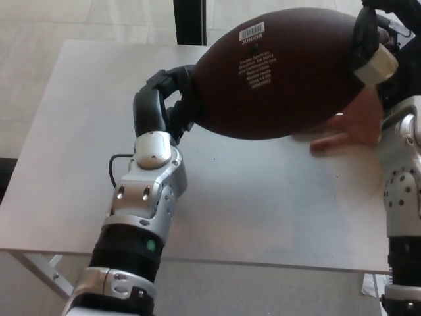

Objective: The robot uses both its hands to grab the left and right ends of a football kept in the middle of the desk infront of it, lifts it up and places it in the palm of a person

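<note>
Above the grey desk (250, 210), clear of its surface, the football (283, 72) is held between both robot hands. Ball is dark brown, tilted: its left end sits lower, its right end rises toward the top right corner of the head view. White barcode sticker (251, 30) and white print with the word JUNIOR face up on its upper left side.

Left hand (164, 105): black fingers curled against the ball's left end, pressing on it. Silver wrist and forearm run down to the lower left, with a thin black cable looping beside the wrist.

Right hand (375, 39): black fingers wrapped over the ball's right end at the top right; one pale, cream-coloured fingertip (376, 64) lies on the leather. Silver right forearm stands along the right edge of the frame.

A person's hand (352, 125) shows just under the ball's right half, palm side up, fingers pointing left over the desk. Whether ball and palm touch cannot be told; the ball covers most of the palm.

Beyond the desk's far edge: pale tiled floor (99, 20) and a dark upright post (189, 21) near top centre.
</note>
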{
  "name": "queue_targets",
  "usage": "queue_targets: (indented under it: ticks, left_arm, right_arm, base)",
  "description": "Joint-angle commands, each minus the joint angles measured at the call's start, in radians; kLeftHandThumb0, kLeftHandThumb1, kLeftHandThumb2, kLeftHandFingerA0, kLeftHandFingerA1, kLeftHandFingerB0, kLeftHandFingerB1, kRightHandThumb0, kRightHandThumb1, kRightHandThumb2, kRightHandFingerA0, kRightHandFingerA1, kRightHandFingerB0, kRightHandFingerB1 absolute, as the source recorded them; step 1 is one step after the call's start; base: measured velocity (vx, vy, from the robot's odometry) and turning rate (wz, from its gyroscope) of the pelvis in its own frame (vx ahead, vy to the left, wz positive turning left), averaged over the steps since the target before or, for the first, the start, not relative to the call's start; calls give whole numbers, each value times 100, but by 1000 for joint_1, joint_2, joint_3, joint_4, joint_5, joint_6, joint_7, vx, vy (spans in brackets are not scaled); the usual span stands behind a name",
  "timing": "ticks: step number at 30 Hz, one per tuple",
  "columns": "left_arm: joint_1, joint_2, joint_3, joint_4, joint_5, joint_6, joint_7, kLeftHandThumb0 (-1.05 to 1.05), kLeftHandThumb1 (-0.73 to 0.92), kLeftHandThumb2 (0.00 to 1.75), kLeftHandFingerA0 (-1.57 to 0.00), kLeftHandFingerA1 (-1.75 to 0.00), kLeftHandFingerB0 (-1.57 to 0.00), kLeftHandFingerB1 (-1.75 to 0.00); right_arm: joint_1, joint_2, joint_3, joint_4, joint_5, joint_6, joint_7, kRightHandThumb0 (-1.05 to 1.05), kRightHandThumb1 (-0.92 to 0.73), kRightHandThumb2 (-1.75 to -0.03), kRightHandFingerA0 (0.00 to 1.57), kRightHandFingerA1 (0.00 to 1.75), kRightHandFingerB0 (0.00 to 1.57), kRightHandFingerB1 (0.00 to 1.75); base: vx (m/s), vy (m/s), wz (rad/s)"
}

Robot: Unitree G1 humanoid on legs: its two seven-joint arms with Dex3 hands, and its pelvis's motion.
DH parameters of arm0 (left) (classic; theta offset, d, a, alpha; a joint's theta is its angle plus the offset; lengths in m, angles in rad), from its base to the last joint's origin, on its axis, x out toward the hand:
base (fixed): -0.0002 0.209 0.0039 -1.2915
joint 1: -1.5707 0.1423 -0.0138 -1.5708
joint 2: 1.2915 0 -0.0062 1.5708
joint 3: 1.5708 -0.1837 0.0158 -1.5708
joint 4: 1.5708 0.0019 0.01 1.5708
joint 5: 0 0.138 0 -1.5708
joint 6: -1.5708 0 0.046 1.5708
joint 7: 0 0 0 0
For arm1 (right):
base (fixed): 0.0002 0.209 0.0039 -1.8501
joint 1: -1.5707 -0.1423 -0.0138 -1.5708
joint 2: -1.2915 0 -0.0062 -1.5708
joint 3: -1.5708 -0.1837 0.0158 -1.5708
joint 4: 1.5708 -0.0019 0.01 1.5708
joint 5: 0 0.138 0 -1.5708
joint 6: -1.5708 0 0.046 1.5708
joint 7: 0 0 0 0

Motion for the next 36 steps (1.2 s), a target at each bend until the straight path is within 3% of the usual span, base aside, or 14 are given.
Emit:
queue_targets:
  ticks: [1, 8, 10, 12, 14, 15, 16, 20, 21, 27, 28, 31, 32, 36]
  left_arm:
    - [-602, -60, -41, 281, 19, 171, -93, -38, 71, 60, -87, -99, -73, -70]
    - [-745, -57, -75, 457, 78, 190, -104, -39, 70, 60, -85, -113, -71, -79]
    - [-783, -55, -91, 495, 94, 191, -128, -37, 69, 60, -79, -92, -65, -67]
    - [-840, -56, -116, 541, 120, 233, -142, -30, 67, 60, -69, -117, -50, -55]
    - [-854, -65, -178, 581, 177, 218, -177, -31, 66, 59, -66, -99, -57, -59]
    - [-851, -68, -168, 587, 165, 218, -169, -32, 51, 92, -77, -96, -55, -69]
    - [-843, -76, -150, 592, 145, 217, -152, -28, 67, 61, -72, -128, -54, -60]
    - [-829, -77, -150, 614, 139, 226, -147, -29, 65, 60, -73, -143, -57, -54]
    - [-784, -121, -97, 621, 90, 215, -76, -29, 67, 59, -52, -112, -46, -52]
    - [-720, -150, -247, 688, 220, 214, -123, -31, 64, 59, -50, -50, -67, -54]
    - [-709, -161, -273, 700, 239, 213, -127, -25, 64, 60, -60, -133, -56, -56]
    - [-666, -183, -386, 722, 314, 189, -155, -20, 61, 60, -69, -145, -50, -52]
    - [-641, -195, -412, 728, 324, 189, -164, -15, 62, 61, -78, -158, -8, -35]
    - [-593, -194, -450, 734, 307, 217, -175, -21, 63, 59, -65, -121, -42, -51]
  right_arm:
    - [-293, -9, -183, 114, 206, -24, -85, -12, -60, -125, 94, 175, 67, 160]
    - [-385, -8, -315, 192, 283, -39, -198, -11, -69, -121, 96, 175, 67, 167]
    - [-409, -3, -354, 208, 296, -64, -233, -14, -78, -107, 98, 175, 72, 167]
    - [-445, -2, -423, 245, 365, -95, -252, -14, -78, -107, 98, 175, 71, 168]
    - [-441, -15, -456, 280, 368, -120, -227, -12, -71, -119, 100, 175, 72, 169]
    - [-438, -12, -465, 289, 373, -123, -214, -13, -72, -119, 102, 175, 75, 169]
    - [-435, -8, -477, 295, 376, -113, -224, -15, -74, -113, 103, 175, 78, 173]
    - [-410, 24, -491, 282, 365, -85, -226, -16, -75, -112, 101, 175, 78, 175]
    - [-373, 24, -536, 288, 421, -59, -208, -28, -92, -79, 100, 175, 74, 175]
    - [-292, 90, -604, 276, 448, -77, -213, -25, -85, -82, 103, 175, 82, 174]
    - [-274, 100, -619, 269, 454, -84, -220, -20, -85, -88, 98, 175, 76, 175]
    - [-228, 119, -666, 260, 487, -49, -248, -31, -90, -69, 99, 175, 74, 175]
    - [-197, 126, -673, 259, 464, -24, -293, -36, -85, -69, 94, 175, 81, 162]
    - [-158, 172, -688, 283, 455, -63, -279, -39, -92, -68, 103, 175, 90, 164]
  base:
    - [0, 0, 0]
    - [0, 0, 0]
    - [0, 0, 0]
    - [0, 0, 0]
    - [0, 0, 0]
    - [0, 0, 0]
    - [0, 0, 0]
    - [0, 0, 0]
    - [0, 0, 0]
    - [0, 0, 0]
    - [0, 0, 0]
    - [0, 0, 0]
    - [0, 0, 0]
    - [0, 0, 0]
